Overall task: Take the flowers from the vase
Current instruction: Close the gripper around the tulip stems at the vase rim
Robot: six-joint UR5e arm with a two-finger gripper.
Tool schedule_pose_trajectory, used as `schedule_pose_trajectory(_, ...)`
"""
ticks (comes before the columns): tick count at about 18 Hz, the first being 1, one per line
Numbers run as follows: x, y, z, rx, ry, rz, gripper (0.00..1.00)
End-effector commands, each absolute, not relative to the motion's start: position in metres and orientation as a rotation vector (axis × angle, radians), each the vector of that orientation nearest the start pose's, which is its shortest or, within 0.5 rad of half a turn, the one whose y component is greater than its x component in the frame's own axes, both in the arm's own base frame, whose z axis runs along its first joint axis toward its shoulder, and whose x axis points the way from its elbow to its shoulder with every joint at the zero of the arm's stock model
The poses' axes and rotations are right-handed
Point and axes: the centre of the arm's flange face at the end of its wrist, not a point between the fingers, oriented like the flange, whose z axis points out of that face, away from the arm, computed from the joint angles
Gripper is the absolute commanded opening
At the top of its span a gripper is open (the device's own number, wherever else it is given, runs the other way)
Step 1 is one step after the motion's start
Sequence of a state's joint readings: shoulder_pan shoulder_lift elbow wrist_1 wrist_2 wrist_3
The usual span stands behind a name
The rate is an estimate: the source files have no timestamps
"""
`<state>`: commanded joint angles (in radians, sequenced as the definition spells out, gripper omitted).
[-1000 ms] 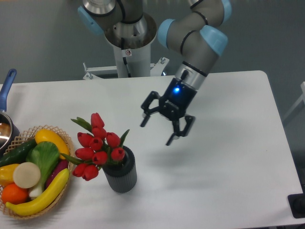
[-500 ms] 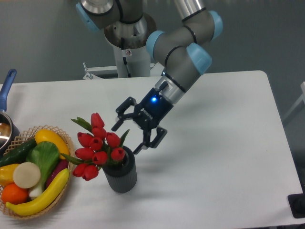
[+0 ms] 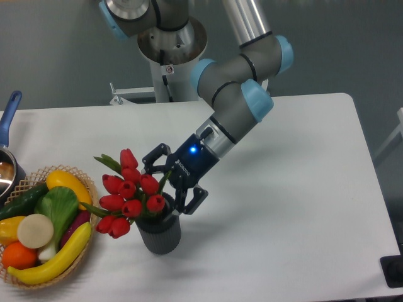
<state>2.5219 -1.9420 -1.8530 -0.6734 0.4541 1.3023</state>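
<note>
End effector (image 3: 169,184) spread beside flowers (image 3: 129,200)

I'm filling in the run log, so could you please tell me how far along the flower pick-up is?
Done: the gripper has reached the right side of the flowers, fingers spread.
In hand: lining up on the bunch; nothing is gripped.
Left: closing on the stems and lifting, since the flowers sit in the vase.
</note>
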Motion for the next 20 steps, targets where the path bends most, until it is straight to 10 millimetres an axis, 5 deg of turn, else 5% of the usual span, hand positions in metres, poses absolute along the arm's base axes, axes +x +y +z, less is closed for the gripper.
schedule_pose_trajectory(4, -0.335, 0.516, 0.303, -1.961, 0.51, -0.319, 0.08)
schedule_pose_trajectory(5, -0.337, 0.514, 0.305, -1.959, 0.508, -0.313, 0.04)
schedule_pose_trajectory(13, -0.352, 0.506, 0.322, -1.928, 0.486, -0.286, 0.0)
schedule_pose_trajectory(20, -0.351, 0.496, 0.375, -1.847, 0.441, -0.29, 0.0)
